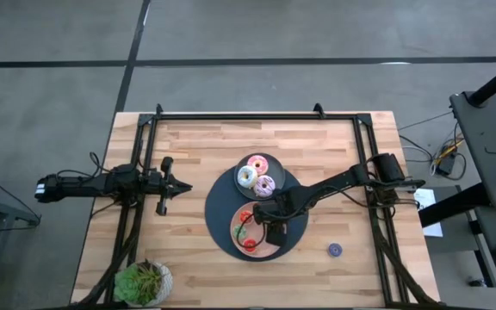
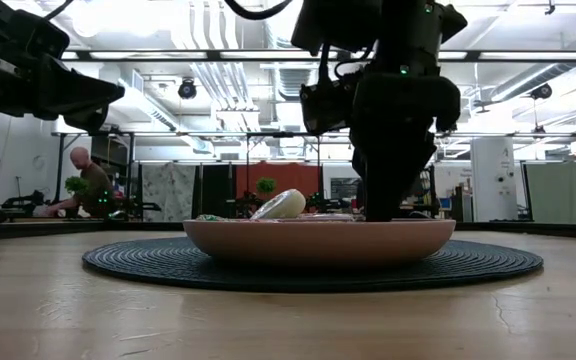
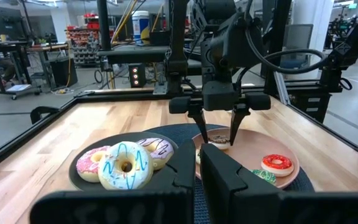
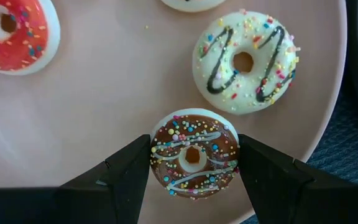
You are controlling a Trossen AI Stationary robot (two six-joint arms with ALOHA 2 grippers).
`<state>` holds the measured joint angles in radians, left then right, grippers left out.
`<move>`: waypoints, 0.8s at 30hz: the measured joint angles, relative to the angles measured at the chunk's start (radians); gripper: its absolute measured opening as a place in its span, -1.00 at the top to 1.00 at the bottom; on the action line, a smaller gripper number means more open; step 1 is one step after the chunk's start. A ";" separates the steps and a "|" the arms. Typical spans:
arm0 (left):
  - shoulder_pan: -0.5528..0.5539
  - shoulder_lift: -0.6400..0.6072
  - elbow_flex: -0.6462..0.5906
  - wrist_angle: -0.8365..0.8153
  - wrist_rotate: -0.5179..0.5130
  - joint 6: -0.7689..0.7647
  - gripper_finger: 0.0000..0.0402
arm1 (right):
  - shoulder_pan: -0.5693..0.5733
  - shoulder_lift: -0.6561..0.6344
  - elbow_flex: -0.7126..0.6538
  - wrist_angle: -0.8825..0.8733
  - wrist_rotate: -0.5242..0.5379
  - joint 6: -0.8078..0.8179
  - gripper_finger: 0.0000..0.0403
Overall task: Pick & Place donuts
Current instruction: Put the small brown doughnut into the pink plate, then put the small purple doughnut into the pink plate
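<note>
A pink plate (image 4: 104,106) holds small donuts: a red one (image 4: 11,31), a white one with dark stripes (image 4: 244,62), and a brown sprinkled one (image 4: 193,155). My right gripper (image 4: 193,152) stands over this plate (image 1: 265,251), pointing steeply down and shut on the brown donut (image 3: 219,139). Pink (image 3: 92,163), white (image 3: 125,167) and lilac (image 3: 157,149) donuts lie on a grey plate (image 1: 275,164). A blue donut (image 1: 335,250) lies on the table. My left gripper (image 1: 177,185) waits shut at the table's left. My right gripper pinches the brown donut by two opposite sides of its outer rim (image 4: 156,155), one finger (image 4: 126,174) on each side. The fingers come from above, pointing steeply down. The donut lies level, frosting up, over the pink plate; whether it rests on it I cannot tell.
Both plates sit on a round dark mat (image 1: 222,202) in the middle of the wooden table. A green small donut (image 3: 265,176) lies on the pink plate's near-left part. A potted plant (image 1: 145,282) stands at the near left corner. Black frame rails (image 1: 257,114) run along the table's edges.
</note>
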<state>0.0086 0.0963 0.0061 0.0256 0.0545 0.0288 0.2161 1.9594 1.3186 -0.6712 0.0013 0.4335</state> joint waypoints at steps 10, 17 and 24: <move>0.000 0.000 0.000 0.000 0.000 0.000 1.00 | 0.001 0.001 -0.003 0.000 -0.006 -0.037 -0.11; 0.000 0.000 0.000 0.000 0.000 0.000 1.00 | -0.001 0.001 -0.004 0.000 -0.011 -0.042 -0.20; 0.000 0.000 0.000 0.000 0.000 0.000 1.00 | -0.001 0.001 -0.005 -0.001 -0.013 -0.037 -0.40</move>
<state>0.0090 0.0961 0.0061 0.0257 0.0545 0.0289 0.2150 1.9602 1.3136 -0.6720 -0.0116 0.3962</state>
